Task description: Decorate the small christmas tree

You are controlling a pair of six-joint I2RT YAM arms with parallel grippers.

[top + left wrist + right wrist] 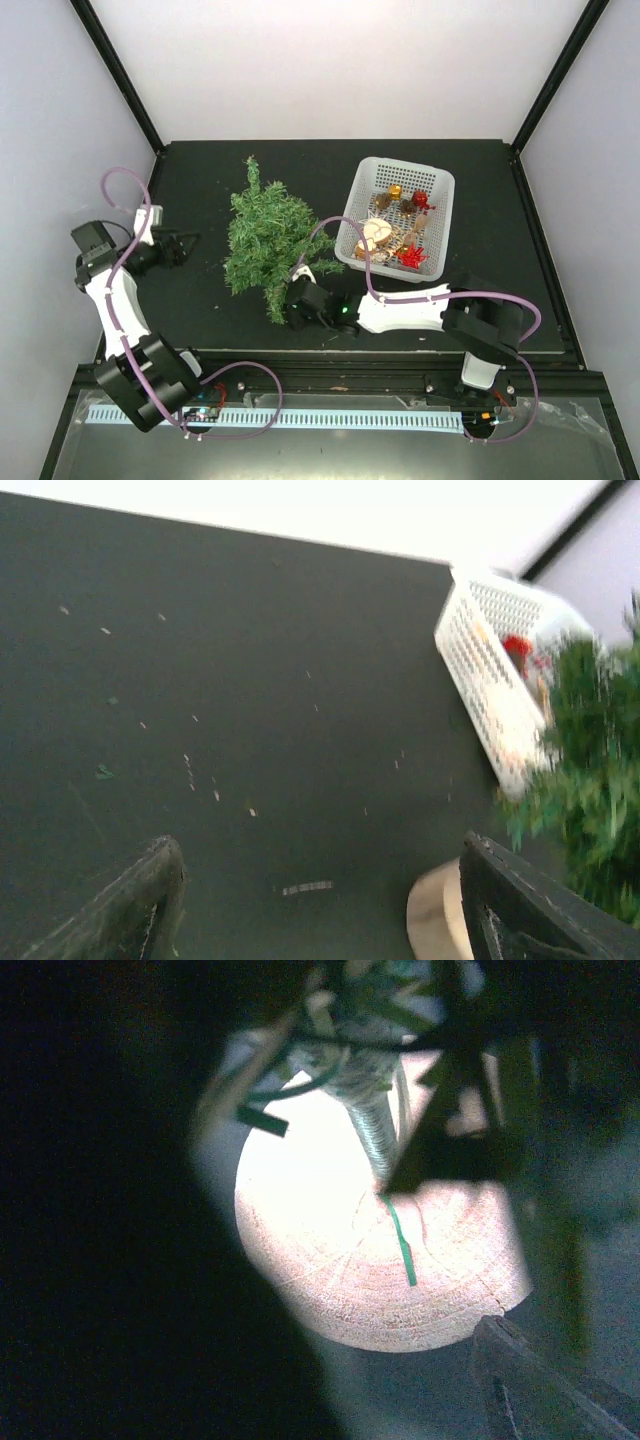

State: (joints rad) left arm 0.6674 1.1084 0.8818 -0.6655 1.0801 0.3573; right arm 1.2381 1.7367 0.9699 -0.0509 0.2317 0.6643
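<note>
The small christmas tree [262,232] stands mid-table with dark green bristly branches. My right gripper [293,300] is low at its foot. In the right wrist view the round wooden base [370,1270] and the wire trunk [372,1135] fill the frame. The gripper [390,1365] is open, its jaws either side of the base's near rim, with one dark finger [540,1385] at the bottom right. My left gripper [187,245] is open and empty, left of the tree. In the blurred left wrist view the gripper [320,900] points at bare mat, with the base [432,920] and branches [590,800] to its right.
A white basket [366,172] stands right of the tree and holds ornaments: a red bow [412,258], a gold piece [395,192], a red piece [420,200] and a wooden slice [376,232]. It also shows in the left wrist view [480,670]. Green needles litter the black mat [190,180].
</note>
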